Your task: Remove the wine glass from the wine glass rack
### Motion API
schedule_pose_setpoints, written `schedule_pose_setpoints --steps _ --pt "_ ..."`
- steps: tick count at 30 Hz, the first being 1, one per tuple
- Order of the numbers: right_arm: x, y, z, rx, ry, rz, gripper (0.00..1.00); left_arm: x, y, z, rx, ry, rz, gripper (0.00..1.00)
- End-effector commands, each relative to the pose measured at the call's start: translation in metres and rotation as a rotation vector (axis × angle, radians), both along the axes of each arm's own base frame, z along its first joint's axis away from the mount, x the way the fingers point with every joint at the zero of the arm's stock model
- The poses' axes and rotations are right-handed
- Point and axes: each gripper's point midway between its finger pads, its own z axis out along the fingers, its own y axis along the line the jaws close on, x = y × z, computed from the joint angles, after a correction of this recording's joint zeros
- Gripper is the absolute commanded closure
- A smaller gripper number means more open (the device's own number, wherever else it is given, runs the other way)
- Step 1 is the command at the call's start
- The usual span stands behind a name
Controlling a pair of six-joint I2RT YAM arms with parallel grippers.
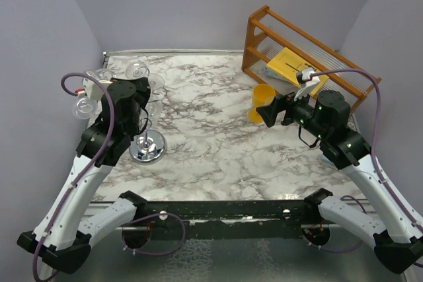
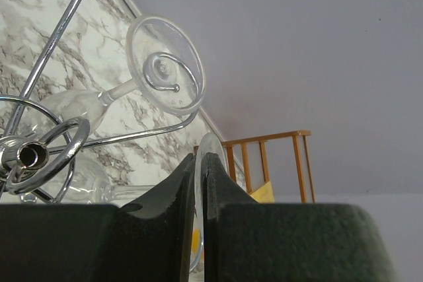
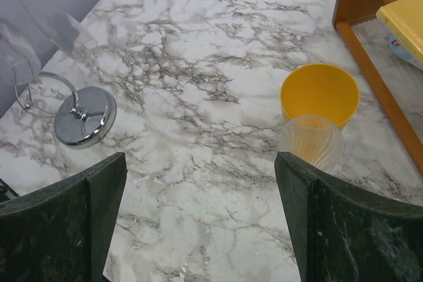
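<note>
The left gripper (image 2: 199,163) is pinching the thin foot of the wine glass (image 2: 221,153), close beside the curled arms of the wine glass rack (image 1: 148,147). The right gripper (image 3: 199,163) is gaping wide, with a yellow cup (image 3: 320,94) just ahead of its right finger. The print on the yellow box (image 1: 289,64) is showing too small to read.

A robotics lab test cell: lilac-grey walls (image 1: 178,4) box in a marble-print tabletop (image 1: 218,150), the left arm (image 1: 99,140) and right arm (image 1: 344,146) are bolted to a black rail (image 1: 225,214) at its near edge, with a wine glass rack (image 1: 147,146) and a wooden shelf rack (image 1: 254,37) on it
</note>
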Motion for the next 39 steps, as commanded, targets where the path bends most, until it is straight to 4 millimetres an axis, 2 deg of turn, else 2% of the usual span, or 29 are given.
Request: schedule_pose_setpoints --steps 1,7,16,20,26,32,39 --pt "0.001 -0.005 0.011 -0.002 -0.028 -0.020 0.07 0.003 0.003 0.023 -0.057 -0.061 0.033 1.00" --pt "0.000 -0.005 0.013 0.002 -0.030 -0.017 0.07 0.009 -0.010 0.026 -0.053 -0.063 -0.024 1.00" --pt "-0.004 -0.002 0.018 0.023 -0.024 0.001 0.07 0.019 -0.053 0.042 -0.042 -0.080 -0.237 1.00" --pt "-0.006 -0.001 0.019 0.034 -0.018 0.007 0.07 0.019 -0.071 0.041 -0.055 -0.072 -0.323 1.00" --pt "-0.020 0.014 0.019 0.113 0.034 0.088 0.07 0.002 -0.091 0.061 -0.146 -0.155 -0.457 1.00" --pt "-0.036 0.036 0.035 0.230 0.063 0.210 0.07 -0.025 -0.104 0.083 -0.240 -0.261 -0.583 1.00" --pt "-0.057 0.065 0.055 0.406 0.123 0.397 0.07 -0.065 -0.112 0.120 -0.312 -0.417 -0.740 1.00"
